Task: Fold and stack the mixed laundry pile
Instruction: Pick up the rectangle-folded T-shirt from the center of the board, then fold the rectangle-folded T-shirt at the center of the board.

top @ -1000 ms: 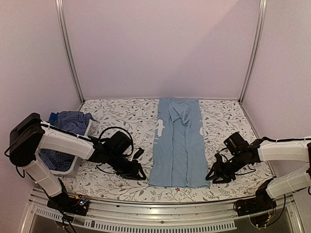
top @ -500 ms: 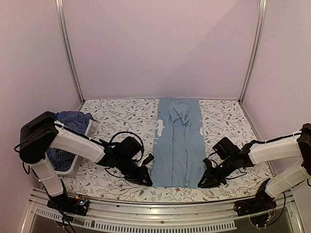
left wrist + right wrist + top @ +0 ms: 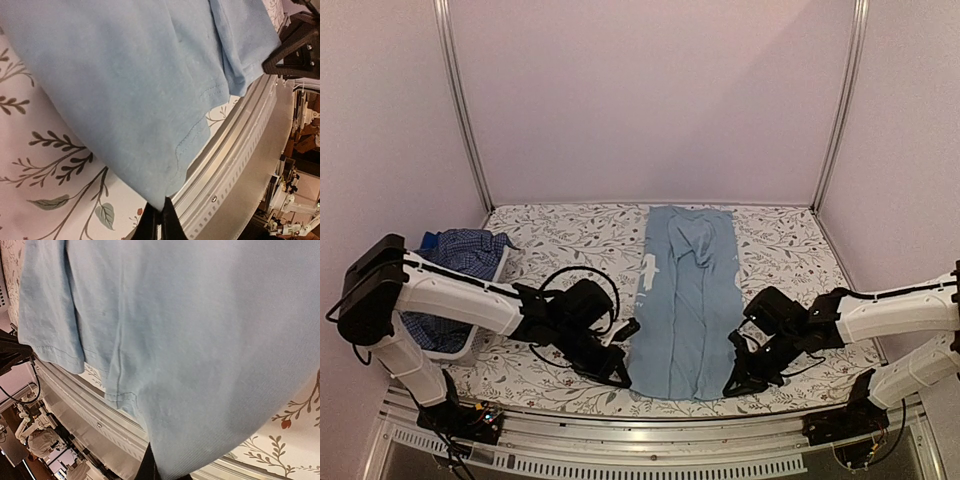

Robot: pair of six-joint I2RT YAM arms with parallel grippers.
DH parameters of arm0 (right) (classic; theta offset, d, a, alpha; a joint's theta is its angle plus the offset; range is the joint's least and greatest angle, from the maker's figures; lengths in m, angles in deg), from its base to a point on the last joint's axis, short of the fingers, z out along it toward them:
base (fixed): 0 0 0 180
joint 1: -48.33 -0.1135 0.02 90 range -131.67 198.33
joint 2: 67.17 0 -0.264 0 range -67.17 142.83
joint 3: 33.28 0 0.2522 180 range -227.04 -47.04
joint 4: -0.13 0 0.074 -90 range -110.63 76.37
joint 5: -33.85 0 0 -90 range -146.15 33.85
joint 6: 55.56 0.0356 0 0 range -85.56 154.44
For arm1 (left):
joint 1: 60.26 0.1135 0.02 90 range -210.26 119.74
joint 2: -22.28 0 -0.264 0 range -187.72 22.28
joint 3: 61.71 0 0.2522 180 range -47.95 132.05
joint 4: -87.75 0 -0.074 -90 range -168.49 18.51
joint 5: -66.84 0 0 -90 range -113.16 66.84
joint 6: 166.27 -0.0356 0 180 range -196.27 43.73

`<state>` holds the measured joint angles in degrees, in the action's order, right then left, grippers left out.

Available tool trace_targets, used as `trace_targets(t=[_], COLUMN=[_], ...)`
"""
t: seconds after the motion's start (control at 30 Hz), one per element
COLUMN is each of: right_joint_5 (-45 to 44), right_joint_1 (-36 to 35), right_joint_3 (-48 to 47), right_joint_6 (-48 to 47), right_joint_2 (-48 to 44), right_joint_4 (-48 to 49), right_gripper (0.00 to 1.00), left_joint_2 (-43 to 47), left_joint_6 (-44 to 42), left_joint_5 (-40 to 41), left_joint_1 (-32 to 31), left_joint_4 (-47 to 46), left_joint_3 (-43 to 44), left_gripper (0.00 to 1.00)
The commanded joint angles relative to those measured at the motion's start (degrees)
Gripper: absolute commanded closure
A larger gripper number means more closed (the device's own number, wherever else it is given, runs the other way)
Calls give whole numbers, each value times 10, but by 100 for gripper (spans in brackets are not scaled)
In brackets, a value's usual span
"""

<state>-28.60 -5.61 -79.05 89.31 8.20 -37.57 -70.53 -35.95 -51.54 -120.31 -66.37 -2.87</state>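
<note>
The light-blue shirt (image 3: 688,300) lies lengthwise down the middle of the desk (image 3: 570,235), its hem at the near edge. The left hand (image 3: 620,374) pinches the hem's near-left corner. The right hand (image 3: 733,386) clamps the near-right corner, each closed tight on cloth.

White arm shells (image 3: 450,292), black joints (image 3: 582,306), looped black cables (image 3: 552,272).

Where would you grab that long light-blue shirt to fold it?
By its two near hem corners, one from each outer side. The light-blue shirt lies as a long flat strip running front to back, so carrying that hem back should fold it in half. The left gripper and right gripper are pinched shut there.
</note>
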Motion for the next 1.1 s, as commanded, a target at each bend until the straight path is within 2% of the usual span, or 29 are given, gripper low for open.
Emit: trace_targets(t=[0.0,0.13,0.27,0.57,0.83,1.07], right_joint_5=[-39,-58,-60,-49,-28,-18], right_joint_1=[13,42,96,238,303,341], right_joint_3=[-62,-123,-165,-301,-457,-551], right_joint_6=[-12,-64,-115,-234,-287,-308], right_joint_2=[-2,33,71,198,332,422], right_joint_4=[-46,-72,-74,-70,-70,-69], right_gripper=[100,100,100,100,100,100], left_joint_2=[-10,-37,-75,-232,-360,-437], left_joint_6=[-36,-63,-80,-120,-113,-100], left_joint_5=[17,30,34,31,43,21], left_joint_1=[-1,19,64,162,233,255], left_joint_4=[36,60,71,114,146,140], left_joint_3=[56,120,184,392,577,671], left_gripper=[100,100,100,100,100,100])
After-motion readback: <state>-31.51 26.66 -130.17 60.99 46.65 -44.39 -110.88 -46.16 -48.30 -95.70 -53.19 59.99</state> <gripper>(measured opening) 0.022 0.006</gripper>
